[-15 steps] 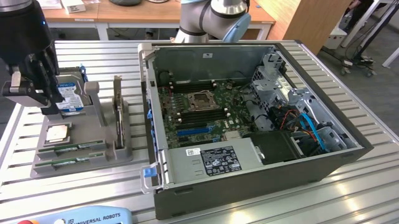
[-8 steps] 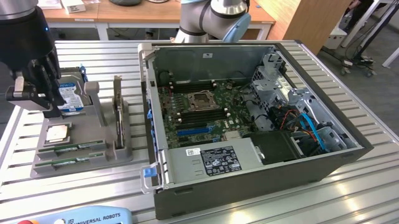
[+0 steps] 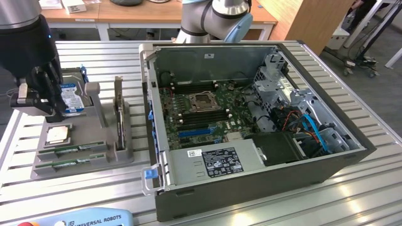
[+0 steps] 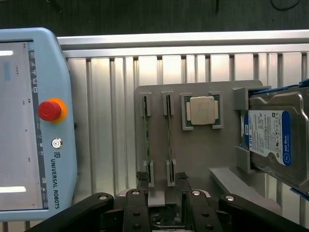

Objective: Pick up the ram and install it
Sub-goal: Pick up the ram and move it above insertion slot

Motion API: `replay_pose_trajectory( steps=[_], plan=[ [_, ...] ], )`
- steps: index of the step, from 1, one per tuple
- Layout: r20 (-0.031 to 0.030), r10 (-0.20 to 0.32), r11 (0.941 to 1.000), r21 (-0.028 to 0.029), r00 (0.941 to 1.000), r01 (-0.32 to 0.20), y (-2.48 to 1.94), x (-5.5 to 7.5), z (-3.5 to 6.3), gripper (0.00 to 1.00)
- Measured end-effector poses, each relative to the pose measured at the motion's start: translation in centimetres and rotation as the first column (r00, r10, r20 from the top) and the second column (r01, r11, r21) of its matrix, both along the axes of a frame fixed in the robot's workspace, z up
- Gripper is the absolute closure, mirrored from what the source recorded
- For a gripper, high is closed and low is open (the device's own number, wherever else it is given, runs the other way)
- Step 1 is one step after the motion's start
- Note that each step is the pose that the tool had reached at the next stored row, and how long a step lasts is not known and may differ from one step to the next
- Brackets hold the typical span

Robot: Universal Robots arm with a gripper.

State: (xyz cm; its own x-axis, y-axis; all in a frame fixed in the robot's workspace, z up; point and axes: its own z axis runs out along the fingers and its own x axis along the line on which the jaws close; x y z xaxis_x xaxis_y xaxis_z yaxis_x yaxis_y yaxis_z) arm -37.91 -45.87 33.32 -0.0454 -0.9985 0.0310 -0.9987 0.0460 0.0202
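Note:
Two ram sticks (image 4: 146, 130) (image 4: 168, 130) stand on edge in slots of a grey holder (image 4: 193, 154), thin green boards side by side. In the exterior view they lie at the holder's near end (image 3: 70, 149) (image 3: 69, 163). My gripper (image 4: 161, 178) hangs above the holder, open, with nothing between its black fingertips (image 4: 141, 176). In the exterior view the gripper (image 3: 41, 110) is at the left, over the holder's far part and well above the ram. The open computer case (image 3: 157, 141) with its motherboard (image 3: 188, 123) lies to the exterior view's right.
On the same holder sit a square silver processor (image 4: 202, 110) and a blue-labelled hard drive (image 4: 273, 137). A light blue teach pendant (image 4: 29, 125) lies on the slatted aluminium table (image 4: 106, 121) beside the holder. The case's tall walls and drive cage (image 3: 276, 80) rise around the motherboard.

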Motion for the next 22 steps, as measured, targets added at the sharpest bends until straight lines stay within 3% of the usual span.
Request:
replay_pose_trajectory(
  steps=[22],
  plan=[
    [-0.0001,0.003,1.0000,0.0000,1.0000,-0.003,0.00,-0.1,-2.47,0.65]
  ],
)
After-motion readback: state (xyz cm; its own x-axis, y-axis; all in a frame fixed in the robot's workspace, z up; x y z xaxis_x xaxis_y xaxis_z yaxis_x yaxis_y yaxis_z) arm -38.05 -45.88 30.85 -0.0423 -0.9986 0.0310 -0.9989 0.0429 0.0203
